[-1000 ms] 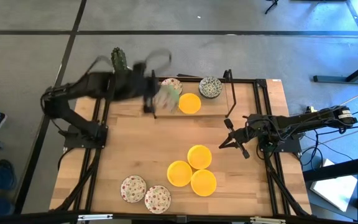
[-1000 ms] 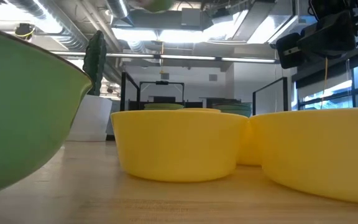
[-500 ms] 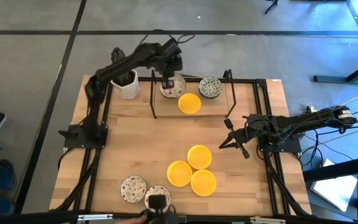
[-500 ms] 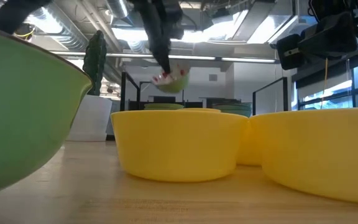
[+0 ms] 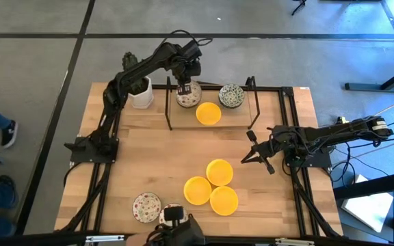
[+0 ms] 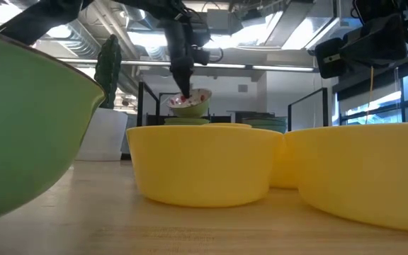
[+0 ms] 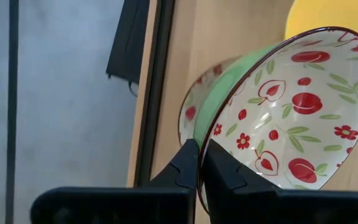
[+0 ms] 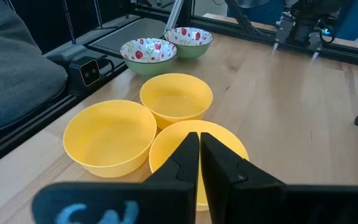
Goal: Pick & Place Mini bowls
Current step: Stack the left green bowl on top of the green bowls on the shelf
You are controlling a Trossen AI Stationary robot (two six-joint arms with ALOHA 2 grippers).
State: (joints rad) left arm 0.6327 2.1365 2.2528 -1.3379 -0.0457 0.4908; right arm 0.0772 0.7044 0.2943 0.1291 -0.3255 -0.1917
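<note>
At the table's far edge, the left gripper [image 5: 185, 84] pinches the rim of a red-patterned bowl [image 7: 291, 112], tilted over another bowl [image 7: 197, 106]. The right gripper [image 5: 252, 154] hangs closed beside three yellow bowls [image 5: 211, 186], open wood between.

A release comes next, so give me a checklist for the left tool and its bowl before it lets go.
1. Grip: the left tool is shut on the rim of the held bowl. Ok.
2. Target: the lower bowl, same red pattern, lies right under it. Ok.
3. Held bowl level: it hangs tilted. Not ok.
4. Contact between the two bowls: cannot tell.
5. Neighbours: the yellow bowl sits beside the target, not under the held bowl. Ok.
6. Right tool: shut, far from the drop spot. Ok.
</note>
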